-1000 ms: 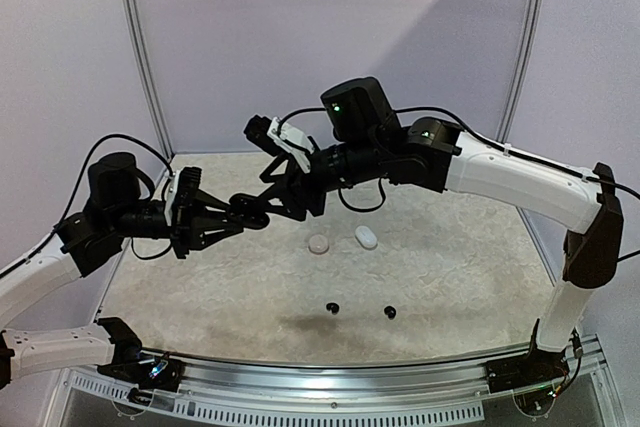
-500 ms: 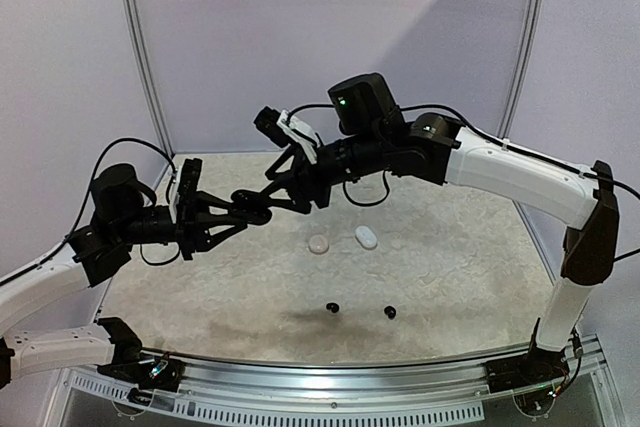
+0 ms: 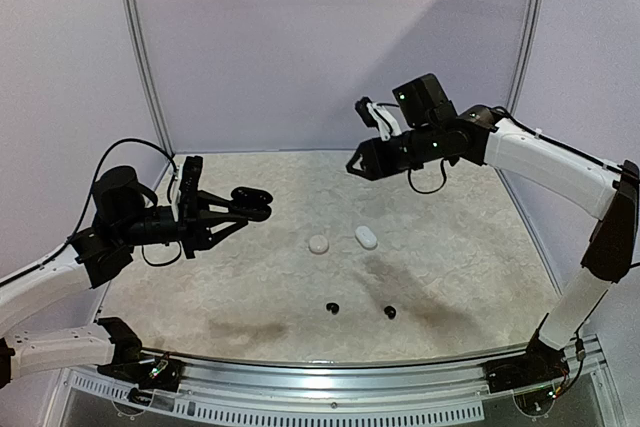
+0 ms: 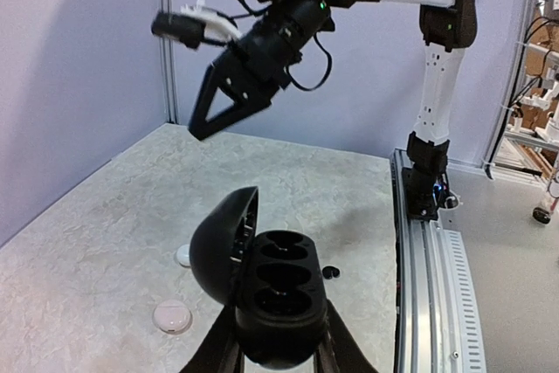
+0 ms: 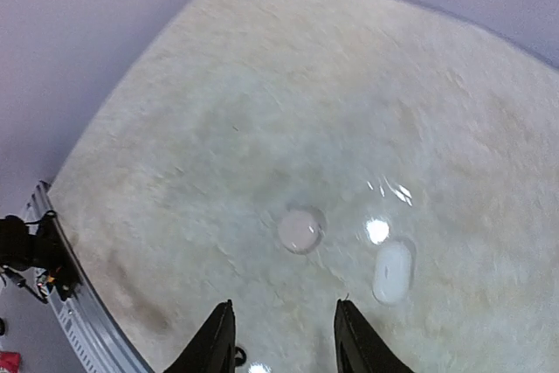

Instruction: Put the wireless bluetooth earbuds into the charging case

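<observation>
My left end effector [image 4: 276, 342] is clamped shut on the black charging case [image 4: 278, 299] and holds it up off the table [image 3: 470, 247]. Its fingertips are hidden behind the case body, so only the lower finger edges show on either side. The lid [image 4: 220, 246] stands swung open to the left. The wells inside are dark on dark, and I cannot tell whether anything sits in them.

My right end effector [image 5: 284, 342] hangs high over the far part of the table, well apart from the left one. Its fingers stand part-way apart with nothing between them, and only their tips reach into the bottom of the wrist view.

Below and ahead of those tips lie a white round piece [image 5: 300, 230] and, just to its right, a white oval piece [image 5: 392, 272]. Both are too glossy and small to show whether they are cases or something else.

Two black earbuds [image 3: 332, 307] rest on the table toward the near edge, between my two end effectors and below both; the second [image 3: 389, 312] lies a little to the right of the first. From the left wrist only one of them shows, beside the case. A dark scrap beside my right end effector's left fingertip is cut off by the frame edge, and I cannot say what it is.
</observation>
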